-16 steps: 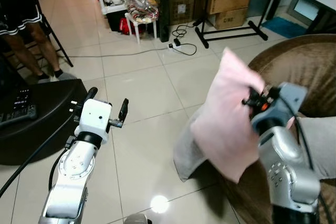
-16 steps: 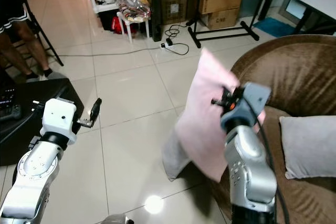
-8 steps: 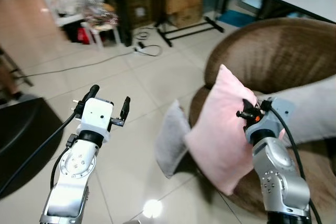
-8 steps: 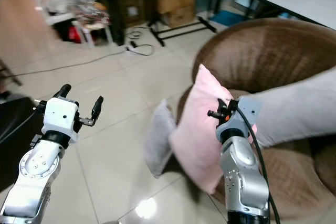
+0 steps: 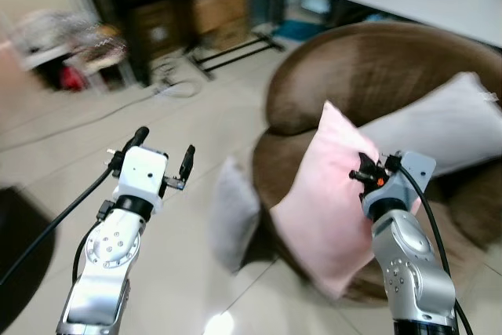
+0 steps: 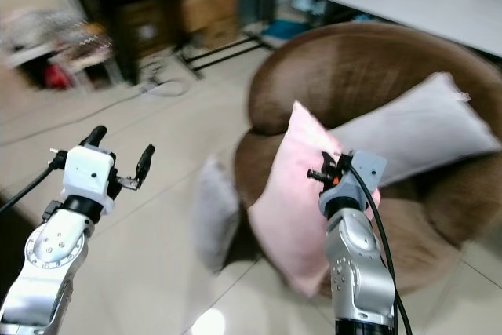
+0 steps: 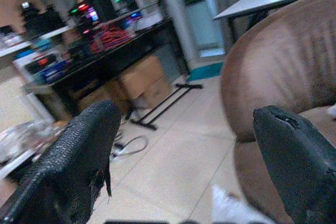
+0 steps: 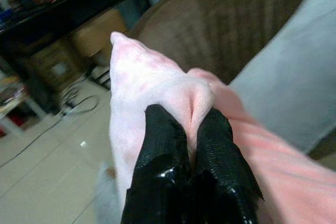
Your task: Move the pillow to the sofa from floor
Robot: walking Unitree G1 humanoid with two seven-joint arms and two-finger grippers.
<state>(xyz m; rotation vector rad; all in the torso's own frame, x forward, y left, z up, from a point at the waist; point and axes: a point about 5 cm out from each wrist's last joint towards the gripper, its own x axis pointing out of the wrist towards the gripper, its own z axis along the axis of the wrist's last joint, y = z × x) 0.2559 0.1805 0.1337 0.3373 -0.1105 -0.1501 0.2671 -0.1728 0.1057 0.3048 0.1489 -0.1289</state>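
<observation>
The right gripper (image 8: 191, 145) is pinched on a fold of the soft pink square pillow (image 5: 329, 202), held off the floor at 3 o'clock before the round brown sofa (image 5: 376, 76). Placement is judged outstanding. The left gripper (image 5: 161, 151) is spread, empty.

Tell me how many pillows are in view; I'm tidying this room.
3. A pink pillow hangs pinched in the right claw before the brown sofa; a grey pillow lies on the sofa; another grey pillow leans against its base on the floor. Others may be hidden.
</observation>
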